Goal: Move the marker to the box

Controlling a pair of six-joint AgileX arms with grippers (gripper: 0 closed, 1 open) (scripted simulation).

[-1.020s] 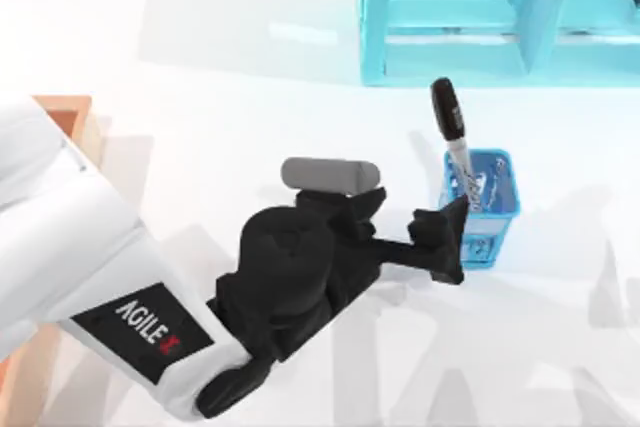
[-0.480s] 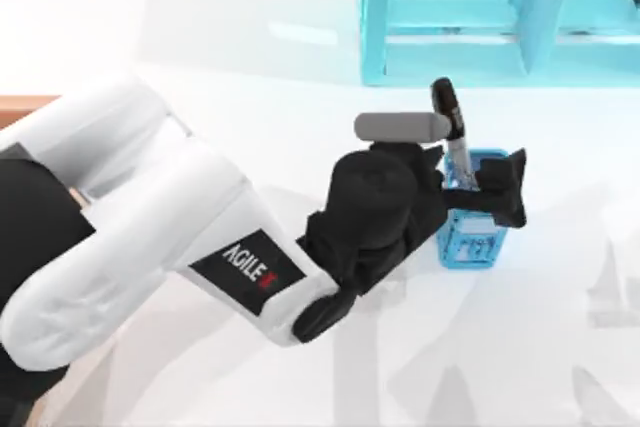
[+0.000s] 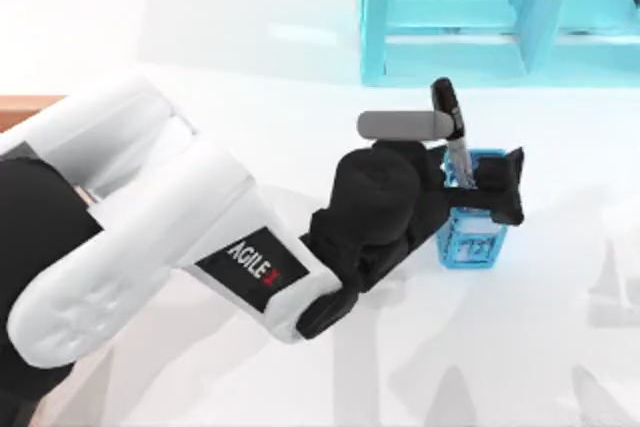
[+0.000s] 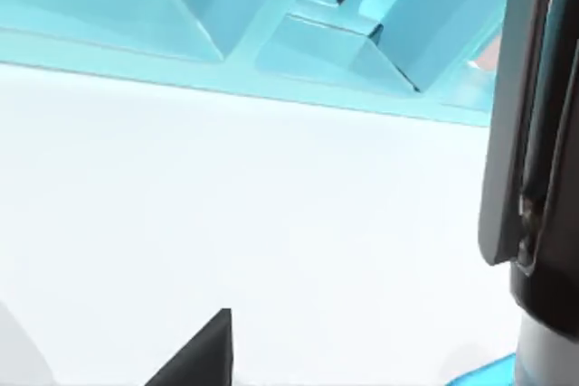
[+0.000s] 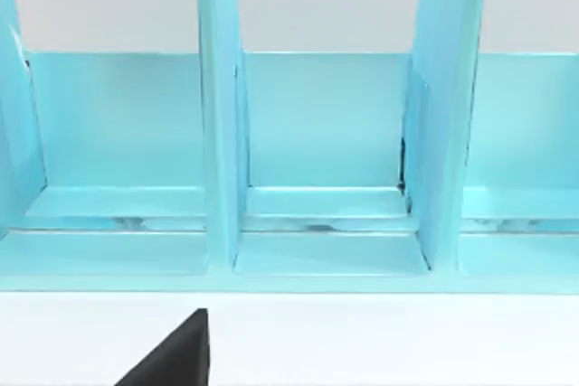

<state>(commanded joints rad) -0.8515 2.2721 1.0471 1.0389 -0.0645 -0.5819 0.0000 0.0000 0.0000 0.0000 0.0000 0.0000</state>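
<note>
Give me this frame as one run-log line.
phase: grasp approach | left gripper: at blue cup, fingers astride marker | marker: standing in cup | box: table's left edge | right arm: facing cyan shelf

Left arm outstretched rightward across mid-table; left gripper point(image 3: 468, 185) with fingers apart

"AGILEX" on left arm point(image 3: 255, 267)

marker point(image 3: 452, 133) lower end hidden (in cup point(image 3: 474, 239)), box point(image 3: 25, 109) cropped
</note>
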